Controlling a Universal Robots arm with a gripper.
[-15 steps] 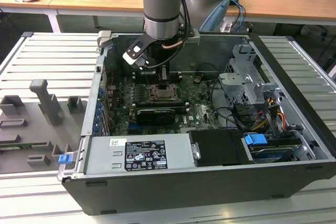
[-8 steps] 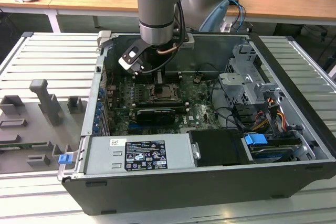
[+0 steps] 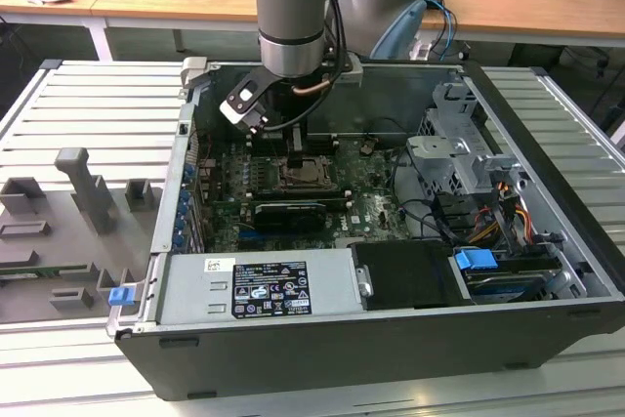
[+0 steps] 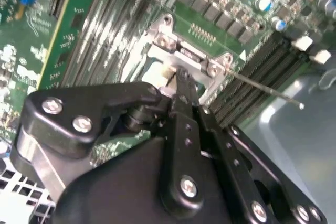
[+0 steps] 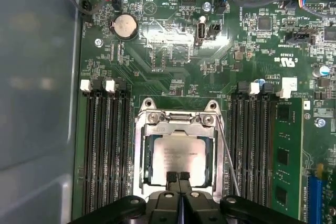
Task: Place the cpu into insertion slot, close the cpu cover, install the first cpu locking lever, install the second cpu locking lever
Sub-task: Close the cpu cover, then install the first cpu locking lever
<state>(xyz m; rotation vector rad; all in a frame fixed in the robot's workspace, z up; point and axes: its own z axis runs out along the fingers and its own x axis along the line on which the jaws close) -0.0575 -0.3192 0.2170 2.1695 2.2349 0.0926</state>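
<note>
The insertion slot (image 5: 137, 171) already holds the cpu (image 5: 178, 153), and the cpu cover (image 5: 178, 120) lies shut over it. At the slot's six o'clock sits the tool (image 5: 178, 176), fingertips pinched together on nothing. At three o'clock a locking lever (image 5: 229, 162) angles loose, seemingly unlatched.

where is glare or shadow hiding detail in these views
second wrist view: strong glare streaks the memory slots and whitens the cpu cover; first wrist view: bright glare on the board above the slot, a soft sheen on the cpu, the gripper dark against it; exterior view: dim inside the case around the insertion slot.
</note>
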